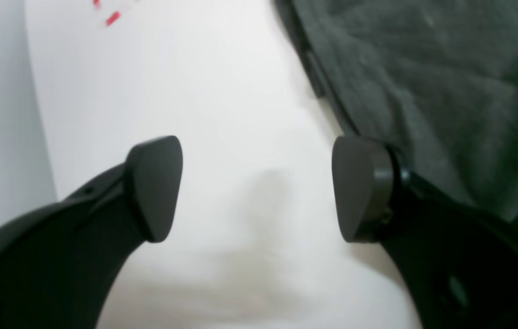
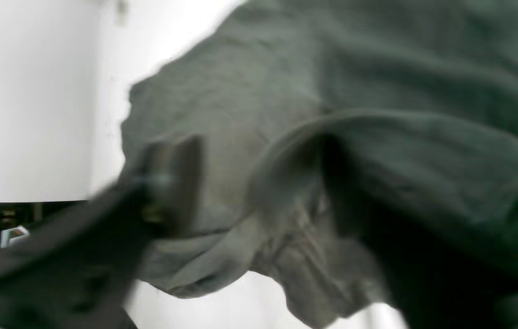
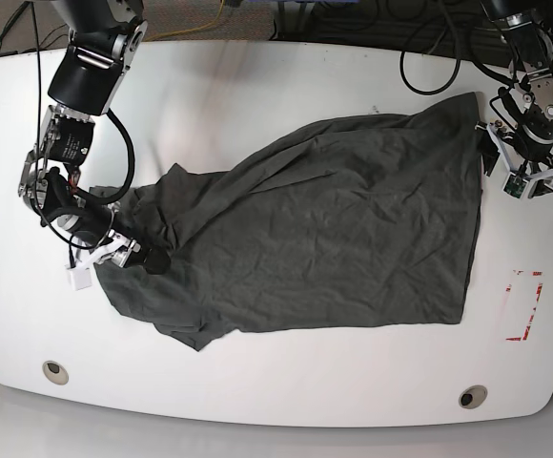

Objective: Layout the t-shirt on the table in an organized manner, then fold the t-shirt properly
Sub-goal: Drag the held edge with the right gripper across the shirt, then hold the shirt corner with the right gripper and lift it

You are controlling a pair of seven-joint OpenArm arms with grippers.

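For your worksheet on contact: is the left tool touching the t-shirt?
Apart. The left wrist view shows the left tool open over bare table, with the t-shirt lying beside it.

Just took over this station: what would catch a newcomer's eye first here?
The dark t-shirt sprawls wrinkled across the middle of the white table. The right gripper sits at its bunched sleeve end; the left gripper hangs open over bare tabletop beside the opposite edge.

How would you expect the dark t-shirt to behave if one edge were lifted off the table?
The t-shirt looks thin and wrinkled, so it would probably drape limply. Spread wide on the glossy table, it would likely drag and bunch rather than lift flat.
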